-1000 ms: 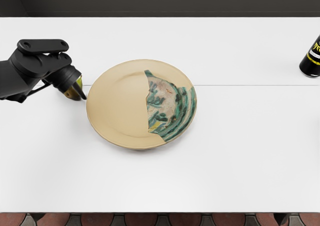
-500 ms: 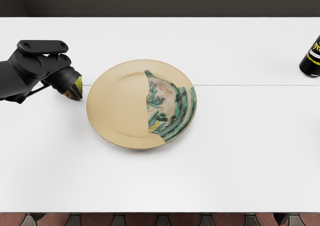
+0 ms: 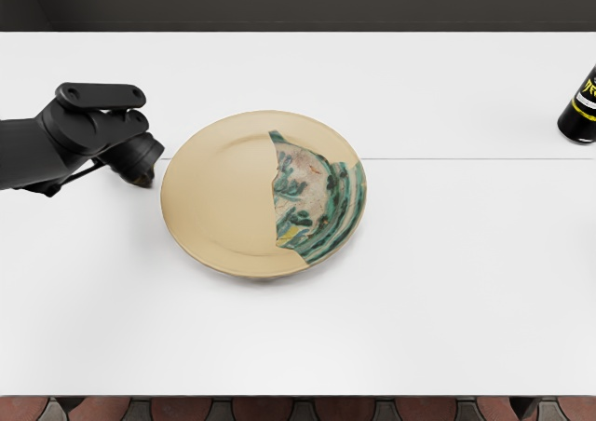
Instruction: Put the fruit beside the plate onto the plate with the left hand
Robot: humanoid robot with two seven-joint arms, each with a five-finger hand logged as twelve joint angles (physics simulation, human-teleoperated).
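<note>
Left robot hand (image 3: 119,151) sits beside the plate's (image 3: 223,207) left rim, its grip hidden. A loosely held fruit could drop onto the bench (image 3: 419,328).

Single head view. High vantage, looking down at a slant across the white tabletop (image 3: 419,281), mid-range. Dark back wall (image 3: 298,2) at 12 o'clock, reddish tiled floor strip (image 3: 279,410) at 6. Round tan plate with green-patterned patch (image 3: 223,197) just off centre. Black yellow-labelled bottle (image 3: 579,104) cropped at 3 o'clock.
</note>
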